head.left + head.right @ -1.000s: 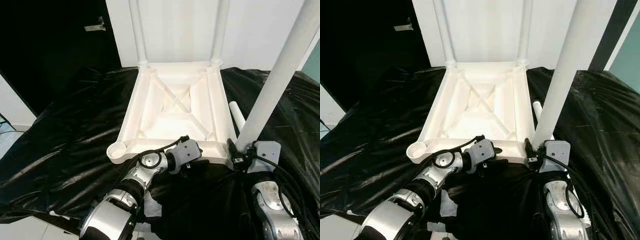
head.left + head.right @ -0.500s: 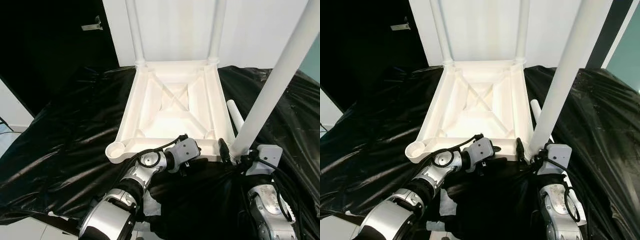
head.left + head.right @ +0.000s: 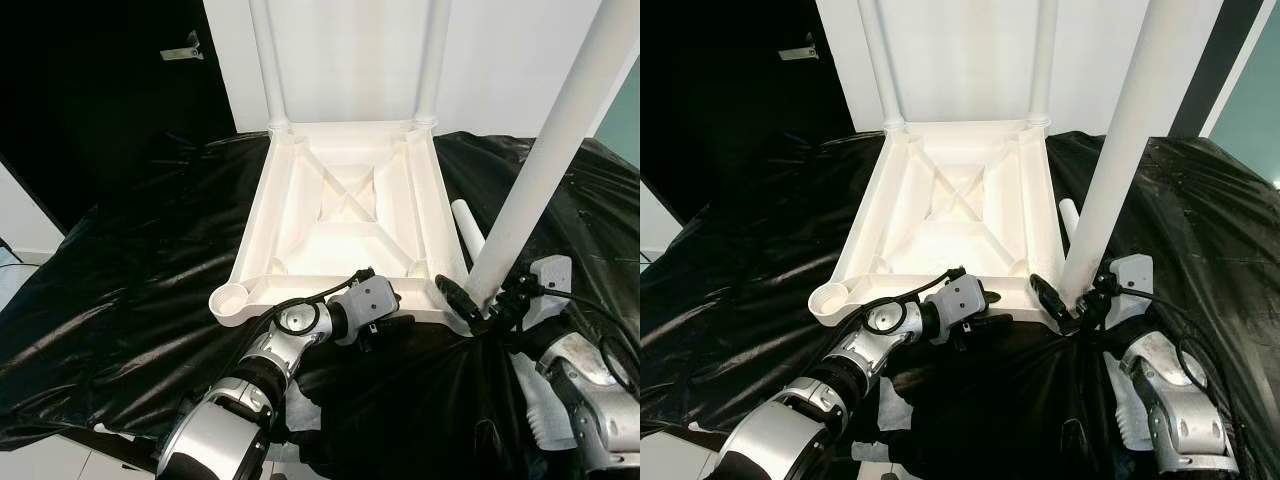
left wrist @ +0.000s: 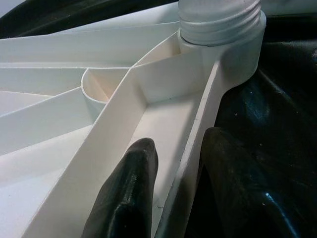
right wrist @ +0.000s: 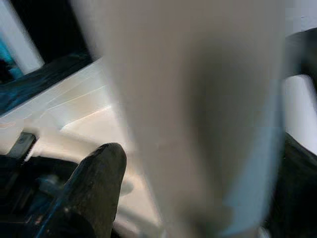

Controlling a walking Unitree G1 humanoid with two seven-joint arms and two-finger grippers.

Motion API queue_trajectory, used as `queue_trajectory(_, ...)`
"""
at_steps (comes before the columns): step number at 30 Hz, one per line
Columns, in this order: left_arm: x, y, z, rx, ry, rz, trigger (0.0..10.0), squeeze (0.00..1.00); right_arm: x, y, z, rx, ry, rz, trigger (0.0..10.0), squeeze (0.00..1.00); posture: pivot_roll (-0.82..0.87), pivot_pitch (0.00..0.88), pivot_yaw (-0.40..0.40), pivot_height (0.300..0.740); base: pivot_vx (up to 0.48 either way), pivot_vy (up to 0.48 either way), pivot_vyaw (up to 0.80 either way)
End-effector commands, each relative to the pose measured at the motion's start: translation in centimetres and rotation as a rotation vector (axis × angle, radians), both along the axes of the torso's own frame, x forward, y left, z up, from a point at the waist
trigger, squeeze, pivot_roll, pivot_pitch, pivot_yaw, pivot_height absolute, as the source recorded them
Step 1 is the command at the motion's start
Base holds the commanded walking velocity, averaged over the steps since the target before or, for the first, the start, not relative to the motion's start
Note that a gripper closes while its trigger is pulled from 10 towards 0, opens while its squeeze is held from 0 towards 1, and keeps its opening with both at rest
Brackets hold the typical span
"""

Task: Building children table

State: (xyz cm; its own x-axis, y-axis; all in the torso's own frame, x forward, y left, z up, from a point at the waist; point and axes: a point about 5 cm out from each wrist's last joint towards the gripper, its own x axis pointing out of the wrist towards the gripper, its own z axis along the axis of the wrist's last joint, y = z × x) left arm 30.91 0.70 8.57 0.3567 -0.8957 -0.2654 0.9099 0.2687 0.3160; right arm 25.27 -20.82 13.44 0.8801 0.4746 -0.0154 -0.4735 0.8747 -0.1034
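from my head views the upturned tabletop (image 3: 345, 215) lies on the black sheet (image 3: 130, 270). my left pincer (image 3: 385, 328) is at its near rim; my right pincer (image 3: 478, 312) grips the leg (image 3: 545, 165) at the near right corner socket.

left wrist view: my fingers (image 4: 126, 198) straddle the rim wall (image 4: 185, 163), open around it.

right wrist view (blurred): one finger (image 5: 91, 186) beside the leg.

the leg leans, so i judge it could cross-thread or topple.
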Motion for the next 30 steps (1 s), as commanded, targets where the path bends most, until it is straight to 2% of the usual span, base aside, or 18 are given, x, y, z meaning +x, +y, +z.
queue_trajectory(1, -0.7, 0.5, -2.2, 0.040, 0.079, 0.075, 10.0, 0.00, -0.1, 0.2, -0.6, 0.002, 0.034, 0.041, 7.4, 0.00, -0.10, 0.000, 0.004, 0.740, 0.000, 0.000, 0.00)
queue_trajectory(2, -0.7, 0.5, -2.2, 0.039, 0.078, 0.078, 10.0, 0.00, -0.1, 0.1, -0.7, -0.004, 0.041, 0.055, 2.5, 0.00, -0.10, 0.000, 0.004, 0.740, 0.000, 0.000, 0.00)
queue_trajectory(3, -0.6, 0.6, -2.2, 0.039, 0.077, 0.081, 10.0, 0.00, -0.1, 0.0, -0.7, 0.001, 0.043, 0.068, 0.0, 0.00, -0.10, 0.000, 0.003, 0.740, 0.000, 0.000, 0.00)
queue_trajectory(8, -0.6, 0.6, -2.2, 0.039, 0.075, 0.082, 10.0, 0.00, -0.2, 0.0, -0.8, 0.021, 0.038, 0.057, 0.0, 0.00, -0.10, 0.000, 0.006, 0.740, 0.000, 0.000, 0.00)
queue_trajectory(12, -0.6, 0.6, -2.2, 0.040, 0.074, 0.081, 10.0, 0.00, -0.2, -0.1, -1.4, 0.074, 0.006, -0.129, 0.0, 0.00, -0.10, 0.000, 0.009, 0.740, 0.000, 0.000, 0.00)
queue_trajectory(13, -0.6, 0.5, -2.1, 0.040, 0.073, 0.081, 10.0, 0.00, -0.3, 0.0, -1.7, 0.082, -0.007, -0.211, 0.0, 0.00, -0.11, 0.000, 0.011, 0.740, 0.000, 0.000, 0.00)
queue_trajectory(14, -0.6, 0.5, -2.1, 0.040, 0.073, 0.081, 10.0, 0.00, -0.3, 0.0, -1.7, 0.082, -0.007, -0.211, 0.0, 0.00, -0.11, 0.000, 0.011, 0.740, 0.000, 0.000, 0.00)
queue_trajectory(15, -0.6, 0.5, -2.1, 0.040, 0.073, 0.080, 10.0, 0.00, -0.5, 0.0, -1.9, 0.086, -0.016, -0.267, 0.0, 0.00, -0.11, 0.000, 0.011, 0.740, 0.000, 0.000, 0.00)
queue_trajectory(19, -0.5, 0.4, -2.0, 0.044, 0.071, 0.075, 10.0, 0.00, -1.4, 1.0, -1.7, 0.194, -0.144, -0.495, 0.0, 0.00, -0.12, 0.000, 0.018, 0.740, 0.000, 0.000, 0.00)
queue_trajectory(22, -0.5, 0.4, -2.0, 0.044, 0.071, 0.072, 10.0, 0.00, -1.3, 1.3, -1.7, 0.218, -0.146, -0.531, 0.0, 0.00, -0.12, 0.000, 0.019, 0.740, 0.000, 0.000, 0.00)
queue_trajectory(25, -0.6, 0.2, -2.0, 0.043, 0.070, 0.065, 10.0, 0.00, -1.1, 3.1, -1.8, 0.269, -0.144, -0.526, 0.0, 0.00, -0.12, 0.000, 0.023, 0.740, 0.000, 0.000, 0.00)
queue_trajectory(29, -0.5, 0.2, -1.9, 0.042, 0.069, 0.065, 10.0, 0.00, -1.0, 3.2, -1.7, 0.253, -0.148, -0.531, 0.0, 0.00, -0.12, 0.000, 0.020, 0.740, 0.000, 0.000, 0.00)
queue_trajectory(30, -0.5, 0.2, -1.9, 0.042, 0.068, 0.066, 10.0, 0.00, -1.0, 2.9, -1.7, 0.243, -0.142, -0.539, 3.8, 0.00, -0.12, 0.000, 0.018, 0.740, 0.000, 0.000, 0.00)
